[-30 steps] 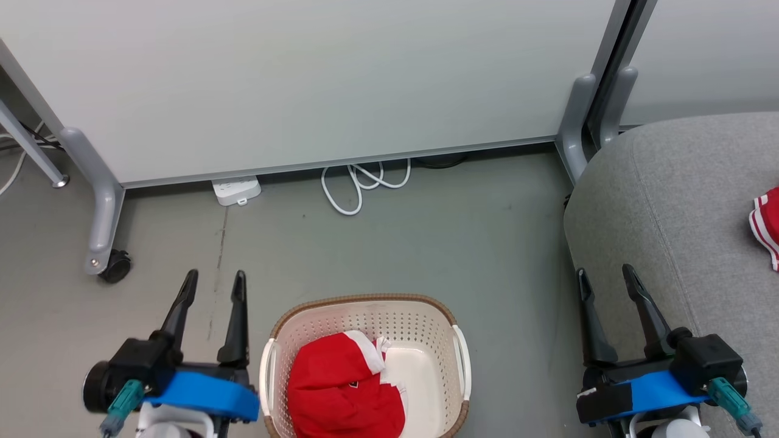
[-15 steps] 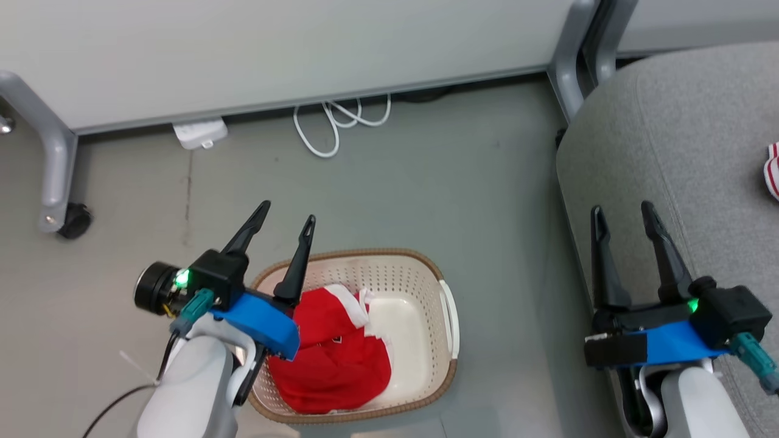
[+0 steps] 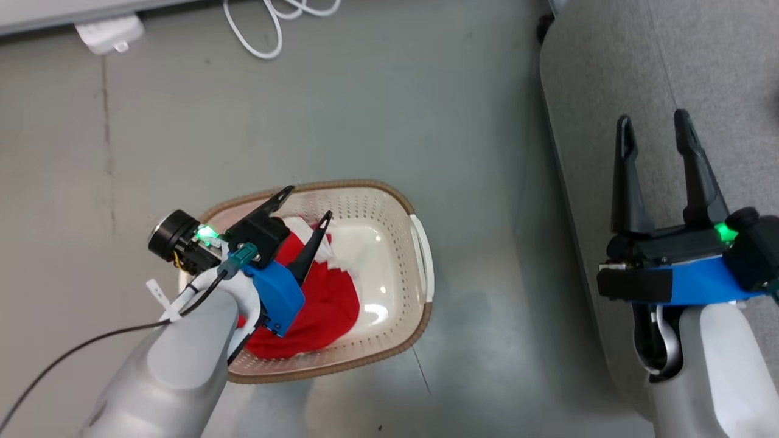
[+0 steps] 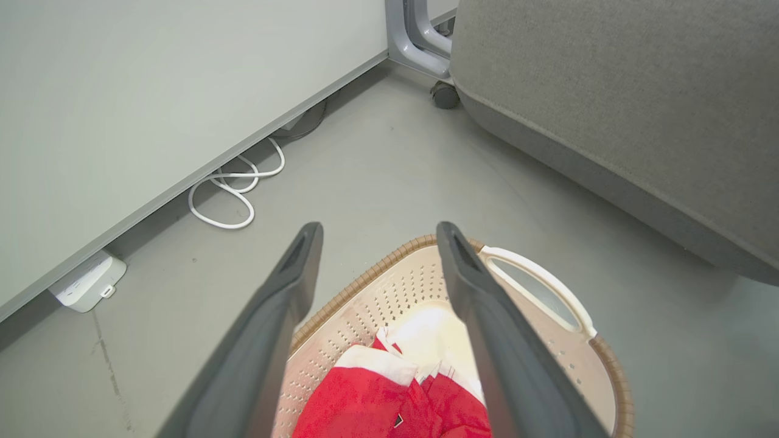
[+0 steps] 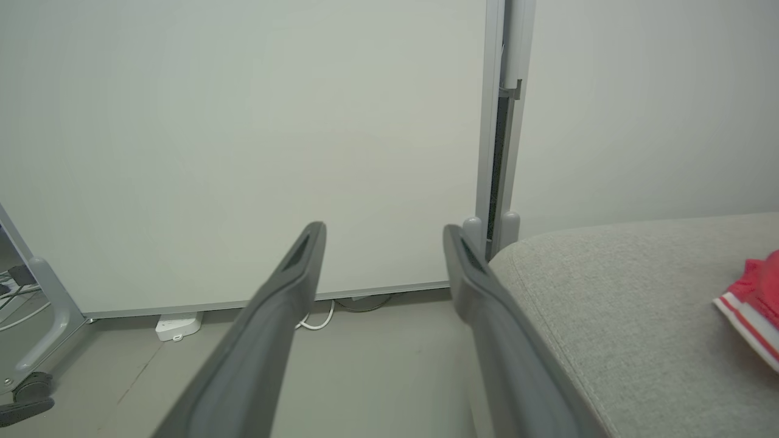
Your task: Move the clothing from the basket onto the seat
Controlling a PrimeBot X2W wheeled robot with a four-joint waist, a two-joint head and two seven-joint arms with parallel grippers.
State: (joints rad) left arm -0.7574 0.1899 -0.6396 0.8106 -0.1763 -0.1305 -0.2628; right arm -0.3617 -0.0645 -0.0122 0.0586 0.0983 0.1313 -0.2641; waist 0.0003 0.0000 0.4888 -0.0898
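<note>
The left tool (image 3: 307, 204) has swung in over the basket (image 3: 365, 184) on the floor (image 3: 426, 91), spread wide above the red clothing (image 3: 331, 298) at its left side, seemingly ready to grasp. The right tool (image 3: 651, 117) waits wide over the seat (image 3: 608, 73) edge.

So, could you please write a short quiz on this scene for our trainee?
1. True or false: the left end effector hangs open over the basket.
2. The basket stands on: A a table, B the floor, C a shelf.
3. What lies inside the basket?
Key: 1 true; 2 B; 3 red clothing with white trim.
</note>
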